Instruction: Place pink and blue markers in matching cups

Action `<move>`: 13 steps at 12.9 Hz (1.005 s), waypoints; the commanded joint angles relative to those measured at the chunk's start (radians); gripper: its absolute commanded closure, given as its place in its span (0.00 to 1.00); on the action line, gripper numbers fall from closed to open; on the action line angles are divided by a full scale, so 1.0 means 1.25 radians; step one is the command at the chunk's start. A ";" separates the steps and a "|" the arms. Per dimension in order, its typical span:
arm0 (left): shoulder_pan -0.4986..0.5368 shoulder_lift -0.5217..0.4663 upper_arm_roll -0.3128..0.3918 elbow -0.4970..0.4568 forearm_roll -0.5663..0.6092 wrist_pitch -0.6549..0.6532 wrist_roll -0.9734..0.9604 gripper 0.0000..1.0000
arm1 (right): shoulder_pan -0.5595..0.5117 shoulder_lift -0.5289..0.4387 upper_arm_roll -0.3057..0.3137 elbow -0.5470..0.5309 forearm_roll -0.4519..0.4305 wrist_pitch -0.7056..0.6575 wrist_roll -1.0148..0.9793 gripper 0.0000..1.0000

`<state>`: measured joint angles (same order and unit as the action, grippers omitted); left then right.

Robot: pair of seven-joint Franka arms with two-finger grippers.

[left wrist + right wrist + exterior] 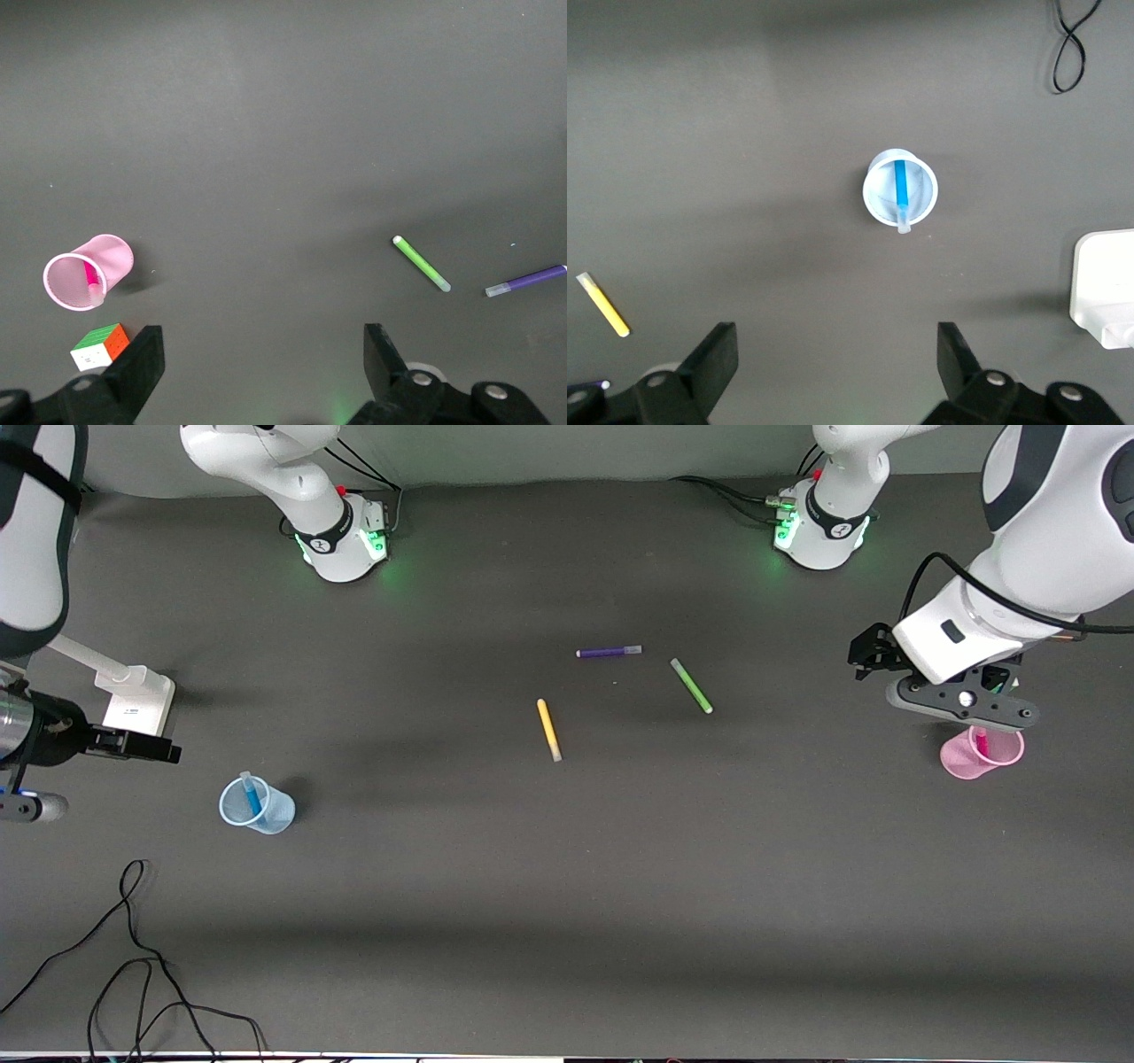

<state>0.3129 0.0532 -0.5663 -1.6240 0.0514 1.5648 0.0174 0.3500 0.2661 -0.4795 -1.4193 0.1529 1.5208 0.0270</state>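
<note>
Both claws spread and empty, left claw [257, 376] above pink cup [86, 271] with pink marker [91, 277] inside.

pink cup [966, 760]: my left wrist covers its upper rim in the front view
my right gripper: cut off at the front view's edge

A magenta-pink marker [981, 742] is standing in the translucent pink cup [966, 760], and a bright blue marker [252, 794] is leaning in the pale blue cup [266, 810]. Between the cups, yellow [548, 729], green [691, 685] and purple [608, 652] pens are lying on the dark grey table [567, 921]. Beside the pink cup a cube [99, 345] is showing green, orange and white faces.
</note>
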 commanded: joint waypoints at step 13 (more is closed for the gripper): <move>-0.035 -0.022 0.025 -0.005 0.017 -0.011 -0.013 0.00 | -0.356 -0.199 0.385 -0.187 -0.084 0.109 -0.013 0.00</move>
<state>0.3081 0.0518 -0.5657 -1.6242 0.0566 1.5638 0.0171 -0.0871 0.0504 -0.0176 -1.6140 0.0718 1.6477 0.0230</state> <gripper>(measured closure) 0.000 0.000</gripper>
